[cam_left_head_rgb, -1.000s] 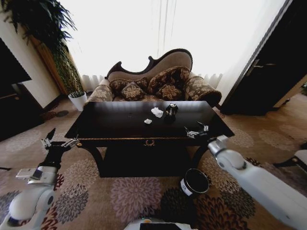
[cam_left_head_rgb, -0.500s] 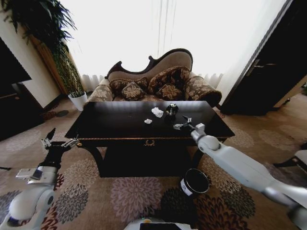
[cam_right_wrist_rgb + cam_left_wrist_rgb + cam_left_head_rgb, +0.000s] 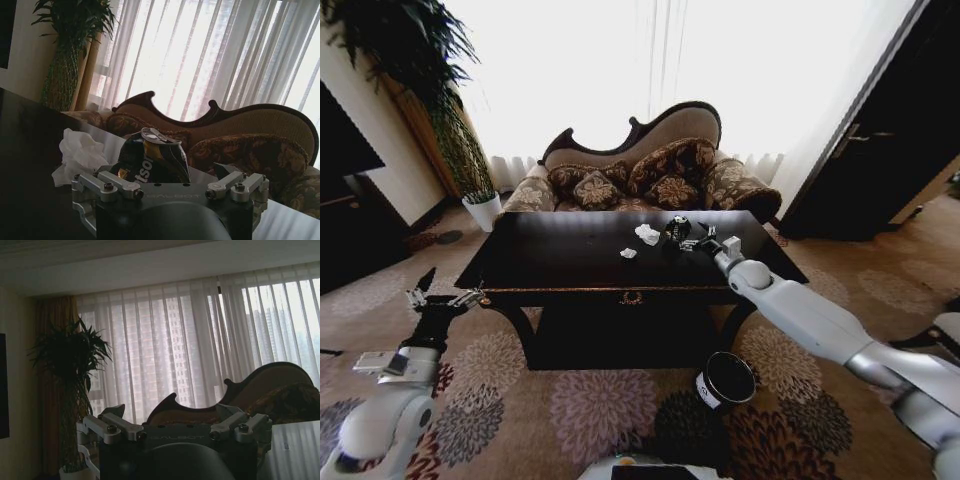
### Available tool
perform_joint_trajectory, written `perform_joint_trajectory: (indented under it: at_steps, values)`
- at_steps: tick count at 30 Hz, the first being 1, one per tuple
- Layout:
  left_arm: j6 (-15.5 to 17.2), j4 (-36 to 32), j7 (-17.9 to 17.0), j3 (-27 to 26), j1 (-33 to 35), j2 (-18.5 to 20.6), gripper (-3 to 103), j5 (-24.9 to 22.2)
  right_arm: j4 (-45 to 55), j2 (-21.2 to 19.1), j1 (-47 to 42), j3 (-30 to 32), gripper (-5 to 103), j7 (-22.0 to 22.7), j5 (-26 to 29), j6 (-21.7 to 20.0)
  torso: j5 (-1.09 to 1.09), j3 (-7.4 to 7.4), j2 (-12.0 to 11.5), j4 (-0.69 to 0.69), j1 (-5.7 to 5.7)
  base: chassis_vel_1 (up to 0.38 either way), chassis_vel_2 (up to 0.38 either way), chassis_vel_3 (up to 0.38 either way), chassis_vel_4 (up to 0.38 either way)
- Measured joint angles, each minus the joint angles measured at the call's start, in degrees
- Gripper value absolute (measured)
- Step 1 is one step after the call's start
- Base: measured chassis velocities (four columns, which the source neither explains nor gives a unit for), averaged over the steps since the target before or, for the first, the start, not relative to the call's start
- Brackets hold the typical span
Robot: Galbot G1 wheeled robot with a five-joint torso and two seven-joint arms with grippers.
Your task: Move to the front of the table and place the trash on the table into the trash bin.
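The right gripper (image 3: 692,240) has swung in over the glossy black desk (image 3: 560,260), fingers apart, the crushed black can (image 3: 152,161) now just ahead. A grasp looks imminent. The left gripper (image 3: 442,295) hangs open, parked beside the desk.

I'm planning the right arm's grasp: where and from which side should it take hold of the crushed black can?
Grip the crushed black can across its dented middle, coming level from the table's front: it stands upright, right ahead of the open right gripper, with the white paper wad beside it.

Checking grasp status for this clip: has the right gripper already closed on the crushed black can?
No. In the right wrist view the right gripper has its fingers spread open, with the crushed black can still standing free on the table just ahead of them.
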Motion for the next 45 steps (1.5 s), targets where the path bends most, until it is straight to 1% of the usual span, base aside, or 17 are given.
perform_joint_trajectory:
  at_steps: [3,8,23,24,25,27,30,31,35,37,40,41,42,43,44,45]
  values:
    - [0.0,0.0,0.0,0.0,0.0,0.0,100,0.0,-3.35,1.78,1.43,-0.58,100,-0.68,-0.33,0.45,0.01,0.0,0.0,0.0,0.0,0.0,0.0,0.0,0.0]
    - [0.0,0.0,0.0,0.0,0.0,0.0,100,0.0,-6.13,3.08,2.5,-1.27,100,-1.67,-0.53,0.8,0.0,0.0,0.0,0.0,0.0,0.0,0.0,0.0,0.0]
    - [0.0,0.0,0.0,0.0,0.0,0.0,100,0.0,-7.28,6.14,3.55,-2.67,100,-2.47,-1.26,0.84,0.0,0.0,0.0,0.0,0.0,0.0,0.0,0.0,0.0]
    - [0.0,0.0,0.0,0.0,0.0,0.0,100,0.0,-7.38,6.26,3.65,-2.78,103,-2.48,-1.29,0.84,0.0,0.0,0.0,0.0,0.0,0.0,0.0,0.0,0.0]
    - [0.0,0.0,0.0,0.0,-0.01,0.0,100,0.0,-7.48,6.36,3.72,-2.9,99,-2.48,-1.42,0.85,0.0,0.0,0.0,0.0,0.0,0.0,0.0,0.0,0.0]
    - [0.0,0.0,0.0,0.0,-0.01,0.0,100,0.0,-7.51,6.4,3.72,-2.91,99,-2.48,-1.48,0.87,0.0,0.0,0.0,0.0,0.0,0.0,0.0,0.0,0.0]
    - [0.0,0.0,0.0,0.0,0.0,0.0,100,0.0,-7.62,6.53,3.68,-2.92,84,-2.45,-1.69,1.06,0.0,0.0,0.0,0.0,0.0,0.0,0.0,0.0,0.0]
    - [0.0,0.0,0.0,0.0,0.0,0.0,100,0.0,-7.62,6.53,3.68,-2.92,84,-2.45,-1.69,1.06,0.0,0.0,0.0,0.0,0.0,0.0,0.0,0.0,0.0]
    - [0.0,0.0,0.0,0.0,0.0,0.0,100,0.0,-8.0,6.63,3.49,-2.77,62,-2.46,-1.89,1.35,0.0,0.0,0.0,0.0,0.0,0.0,0.0,0.0,0.0]
    - [0.0,0.0,0.0,0.0,-0.01,0.0,100,0.01,-8.08,6.66,3.45,-2.68,62,-2.46,-1.97,1.4,0.0,0.0,0.0,0.0,0.0,0.0,0.0,0.0,0.0]
    - [0.0,0.0,0.0,0.0,0.0,0.0,100,0.0,-8.13,6.61,3.25,-2.34,46,-2.46,-2.25,1.56,0.0,0.0,0.0,0.0,0.0,0.0,0.0,0.0,0.0]
    - [0.0,0.0,0.0,0.0,0.0,0.0,100,0.0,-8.13,6.61,3.25,-2.34,46,-2.46,-2.25,1.56,0.0,0.0,0.0,0.0,0.0,0.0,0.0,0.0,0.0]
    - [0.0,0.0,0.0,0.0,0.0,0.0,100,0.0,-8.13,6.56,3.18,-2.24,40,-2.46,-2.29,1.6,0.0,0.0,0.0,0.0,0.0,0.0,0.0,0.0,0.0]
    - [0.0,0.0,0.0,0.0,0.0,0.0,100,0.01,-8.13,6.49,3.13,-2.17,40,-2.47,-2.31,1.62,0.01,0.0,0.0,0.0,0.0,0.0,0.0,0.0,0.0]
    - [0.0,0.0,0.0,0.0,-0.01,0.0,100,0.0,-8.11,6.39,3.07,-2.05,30,-2.47,-2.33,1.65,0.0,0.0,0.0,0.0,0.0,0.0,0.0,0.0,0.0]
    - [0.0,0.0,0.0,0.0,0.0,0.0,100,0.0,-8.1,6.35,3.04,-1.99,30,-2.47,-2.34,1.66,0.0,0.0,0.0,0.0,0.0,0.0,0.0,0.0,0.0]
